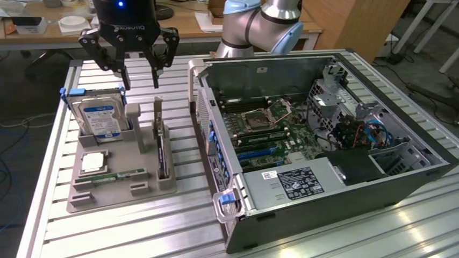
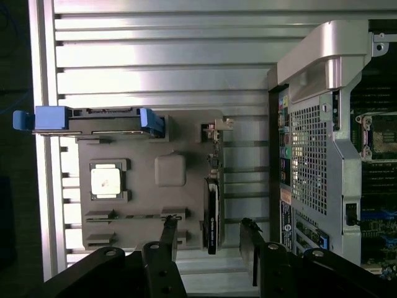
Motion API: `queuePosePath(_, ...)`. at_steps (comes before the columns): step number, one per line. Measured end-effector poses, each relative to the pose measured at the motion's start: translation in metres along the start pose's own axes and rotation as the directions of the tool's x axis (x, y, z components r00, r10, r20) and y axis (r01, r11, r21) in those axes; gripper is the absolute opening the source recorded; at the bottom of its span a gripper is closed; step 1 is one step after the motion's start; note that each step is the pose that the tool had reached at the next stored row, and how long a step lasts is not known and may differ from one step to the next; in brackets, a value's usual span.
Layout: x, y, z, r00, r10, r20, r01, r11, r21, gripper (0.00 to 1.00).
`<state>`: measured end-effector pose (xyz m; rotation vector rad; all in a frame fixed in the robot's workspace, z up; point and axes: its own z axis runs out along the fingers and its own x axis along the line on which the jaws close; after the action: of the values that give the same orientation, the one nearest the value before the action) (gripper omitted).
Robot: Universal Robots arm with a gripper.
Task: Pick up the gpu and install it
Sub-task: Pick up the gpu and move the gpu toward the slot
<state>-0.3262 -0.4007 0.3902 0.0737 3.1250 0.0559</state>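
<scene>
Gripper: the gripper (image 1: 141, 80) hangs in the upper left of the exterior view with its fingers spread wide and nothing between them. It is above the gpu's side of the holder and clear of every part.
Gpu: the gpu (image 1: 163, 158) stands on its long edge in a narrow slot of the holder, left of centre in the exterior view, on the side nearest the computer case. Standing this way, its thin upper edge is free for the fingers to straddle.
Line-up: in the wrist view the gpu runs in line with the gap between the two fingers, so the gripper looks aimed at it.
Holder: the gray holder (image 1: 115, 201) rests on the tabletop (image 1: 143, 236) and gives each part its own pocket: hard drive (image 1: 100, 118) upright, processor chip (image 1: 94, 161) flat, memory stick (image 1: 115, 176) on edge.
Computer case: the computer case (image 1: 401, 177) lies on its side with the cover off, filling the right half of the exterior view. Its motherboard (image 1: 280, 134) faces up, probably so parts can be lowered in from above.
Progress: the gpu is not yet lifted.
</scene>
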Motion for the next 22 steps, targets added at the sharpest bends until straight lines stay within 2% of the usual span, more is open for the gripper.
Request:
queuePosePath(6,0.000,0.0000,0.0009,1.0000,0.000,0.0001,0.000,1.0000,0.0000,0.53)
queuePosePath(11,0.000,-0.0021,0.0035,0.9999,-0.016,-0.0015,0.016,0.9999,-0.0002,0.53)
queuePosePath(22,-0.001,-0.0067,0.0100,0.9999,-0.016,-0.0016,0.016,0.9999,-0.0004,0.53)
